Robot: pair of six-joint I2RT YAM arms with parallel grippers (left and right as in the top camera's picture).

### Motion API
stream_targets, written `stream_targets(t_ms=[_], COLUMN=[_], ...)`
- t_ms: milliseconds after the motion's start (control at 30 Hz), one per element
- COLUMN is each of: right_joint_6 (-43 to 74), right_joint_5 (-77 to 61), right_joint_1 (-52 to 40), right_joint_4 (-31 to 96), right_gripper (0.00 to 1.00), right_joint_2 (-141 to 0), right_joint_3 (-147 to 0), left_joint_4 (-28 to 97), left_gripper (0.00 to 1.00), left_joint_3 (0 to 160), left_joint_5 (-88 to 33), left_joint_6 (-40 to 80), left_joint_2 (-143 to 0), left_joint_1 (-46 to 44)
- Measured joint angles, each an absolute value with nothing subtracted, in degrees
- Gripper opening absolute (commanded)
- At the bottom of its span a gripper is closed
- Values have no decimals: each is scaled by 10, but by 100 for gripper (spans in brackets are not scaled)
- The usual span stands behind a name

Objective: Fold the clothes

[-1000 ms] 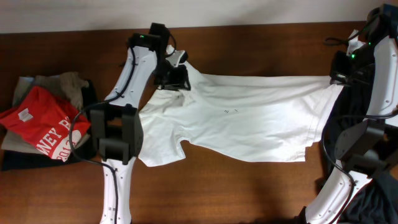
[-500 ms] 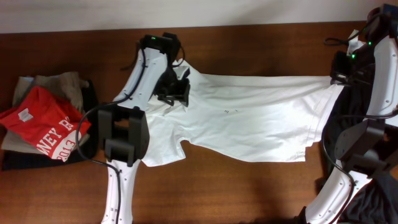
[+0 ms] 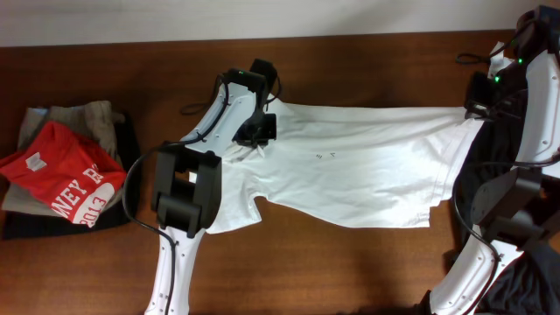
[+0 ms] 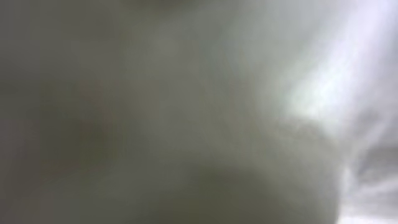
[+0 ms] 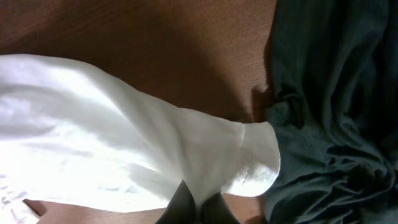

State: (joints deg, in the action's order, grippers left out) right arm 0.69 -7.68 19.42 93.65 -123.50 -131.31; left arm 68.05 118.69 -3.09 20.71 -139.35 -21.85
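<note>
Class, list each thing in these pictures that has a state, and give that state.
White shirt, partly folded, one end held up.
Left gripper, on the white shirt, grip hidden.
Right gripper, shut on the white shirt.
Red shirt, atop a pile.
Dark cloth, crumpled.

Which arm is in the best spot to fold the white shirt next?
Probably left: the left pincer sits on the white shirt near its collar; the right pincer only holds the far end.
</note>
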Motion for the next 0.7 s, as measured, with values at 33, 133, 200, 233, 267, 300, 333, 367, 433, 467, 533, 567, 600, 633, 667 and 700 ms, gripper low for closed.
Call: stream_targets(t_ms=[33,133,200,233,267,300,333,367,433,467,533,567,600,633,667,700], right_joint_6=[6,6,4,4,3,2,2,2,2,2,2,2,2,2,2,2], right_joint_5=[-77,-75,-75,-74,-73,-73,-73,-74,-84,-101,-111,-116,-119,-119,-119,-119], right_joint_1=[194,194,194,194,194,194,195,195,194,192,191,191,191,191,191,191], right_joint_4=[936,936,938,940,941,941,941,941,941,941,941,940,939,939,939,939], right_gripper=[4,4,4,4,4,4,4,4,4,4,4,4,4,4,4,4], right_joint_2=[-1235,-1235,-1235,-1235,-1235,-1235,-1235,-1235,-1231,-1214,-1174,-1144,-1108,-1089,-1067,-1060], right_joint_3=[-1313,-1313,-1313,-1313,-1313,-1313,-1313,-1313,-1313,-1314,-1322,-1329,-1337,-1341,-1344,-1345], left_joint_4=[680,746,851,880,920,953,962,962,963,963,967,967,969,969,969,969], left_gripper=[0,0,0,0,0,0,0,0,0,0,1,1,0,0,1,9], left_joint_3=[1187,1226,1320,1352,1394,1446,1480,1515,1559,1568,1572,1572,1572,1572,1572,1572], left_joint_5=[-30,-36,-88,-102,-115,-125,-134,-144,-192,-231,-319,-337,-383,-395,-411,-415], left_joint_6=[206,183,103,76,51,25,10,-2,-24,-41,-82,-88,-103,-105,-109,-110], left_joint_2=[-1394,-1394,-1393,-1386,-1385,-1378,-1365,-1347,-1307,-1298,-1288,-1288,-1288,-1288,-1288,-1288], left_joint_1=[-218,-218,-215,-213,-210,-201,-187,-161,-90,-69,-30,-22,1,6,12,12])
